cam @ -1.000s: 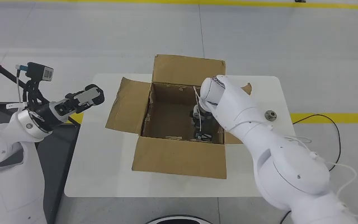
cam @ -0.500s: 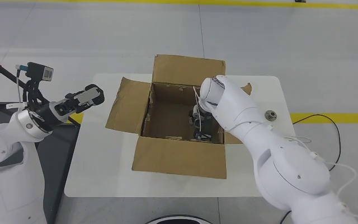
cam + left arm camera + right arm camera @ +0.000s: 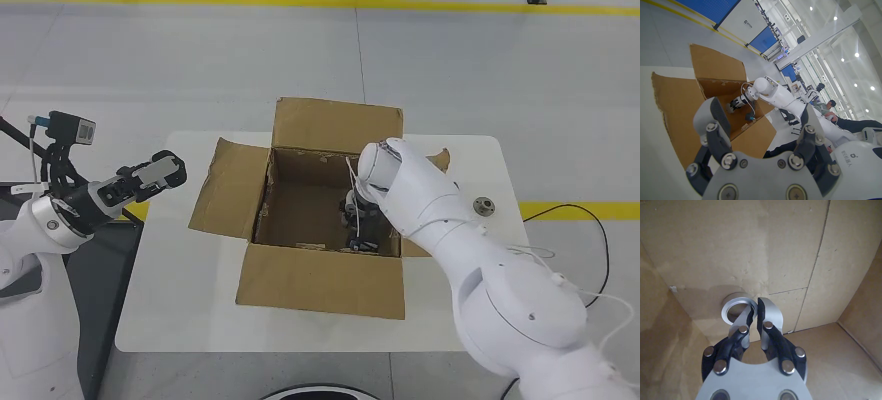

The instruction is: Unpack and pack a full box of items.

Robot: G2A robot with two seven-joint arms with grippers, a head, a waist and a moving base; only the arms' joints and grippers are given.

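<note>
Deep inside box (image 3: 320,282), right claw (image 3: 755,308) clenched on metal ring (image 3: 724,312) by its rim. Risk: thin edge-grip, so ring may tilt & slip on lift, or snag box wall. Left claw (image 3: 762,106) spread wide, empty, well outside box. Vs 1 s ago: right claw barely shifted; left claw same.

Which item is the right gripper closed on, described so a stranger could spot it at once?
Find the open cardboard box in the middle of the white table; the right gripper is down inside it. Pinched by its rim there is a silver metal ring, shiny against bare brown cardboard, unlike the small round metal part lying outside the box on the table.
</note>
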